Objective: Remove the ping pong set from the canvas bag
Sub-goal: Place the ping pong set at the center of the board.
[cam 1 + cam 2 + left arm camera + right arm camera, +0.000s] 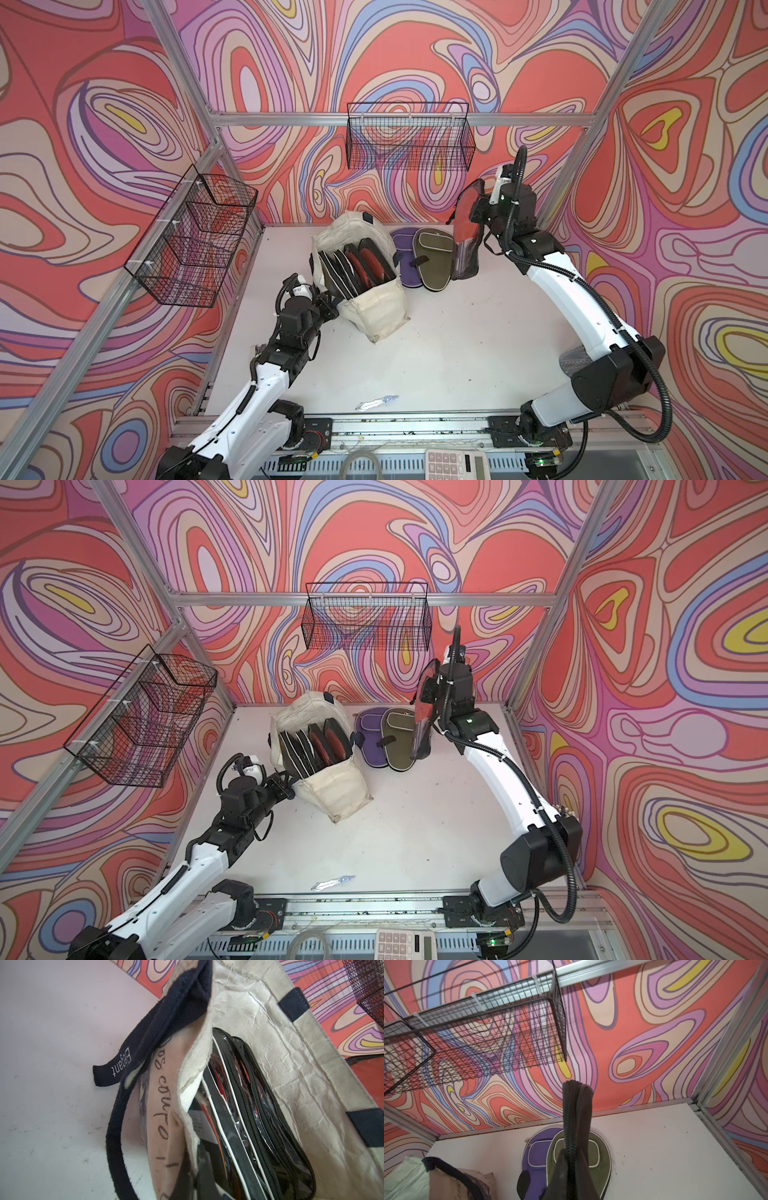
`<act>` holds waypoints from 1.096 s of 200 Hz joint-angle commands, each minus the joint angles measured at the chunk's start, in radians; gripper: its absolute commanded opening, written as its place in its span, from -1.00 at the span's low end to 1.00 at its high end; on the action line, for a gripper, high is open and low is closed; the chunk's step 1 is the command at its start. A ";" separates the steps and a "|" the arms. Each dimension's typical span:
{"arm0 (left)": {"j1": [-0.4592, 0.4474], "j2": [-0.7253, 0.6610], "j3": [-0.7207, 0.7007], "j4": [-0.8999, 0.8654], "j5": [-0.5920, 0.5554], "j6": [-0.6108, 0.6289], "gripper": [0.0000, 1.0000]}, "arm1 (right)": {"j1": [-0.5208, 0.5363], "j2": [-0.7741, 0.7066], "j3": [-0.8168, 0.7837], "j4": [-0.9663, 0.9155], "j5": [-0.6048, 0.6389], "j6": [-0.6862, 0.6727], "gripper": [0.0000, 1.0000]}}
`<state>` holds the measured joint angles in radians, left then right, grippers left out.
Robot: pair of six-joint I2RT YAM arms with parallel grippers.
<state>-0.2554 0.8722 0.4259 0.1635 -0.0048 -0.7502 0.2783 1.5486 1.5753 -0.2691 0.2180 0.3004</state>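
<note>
Right tool (475, 204) clamps a black clear-fronted zip case (464, 249), hoisted clear beside the cream canvas bag (376, 309) whose rim the left tool (333, 302) pinches; purple fabric cover (404, 249) and olive fabric cover (434, 262) lie beside it, several black cases (347, 270) left inside!

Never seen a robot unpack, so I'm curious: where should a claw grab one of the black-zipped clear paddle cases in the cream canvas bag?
Probably by its zipped upper rim, from above through the open mouth of the cream canvas bag. The black-zipped clear paddle cases stand on edge, packed together, so only thin rims show, narrow enough to pinch.
</note>
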 commanded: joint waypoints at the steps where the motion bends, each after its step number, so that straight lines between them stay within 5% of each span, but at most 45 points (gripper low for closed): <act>1: -0.006 -0.013 0.016 -0.072 -0.006 0.015 -1.00 | -0.049 0.019 -0.029 0.179 -0.116 0.070 -1.00; 156: -0.007 -0.012 0.027 -0.074 -0.008 0.015 -1.00 | -0.264 0.276 -0.215 0.730 -0.598 0.498 -1.00; 219: -0.006 0.002 0.030 -0.066 -0.006 0.015 -1.00 | -0.309 0.392 -0.230 0.859 -0.680 0.643 -1.00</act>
<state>-0.2554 0.8642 0.4324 0.1452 -0.0120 -0.7441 -0.0231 1.9297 1.3373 0.4335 -0.4015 0.8421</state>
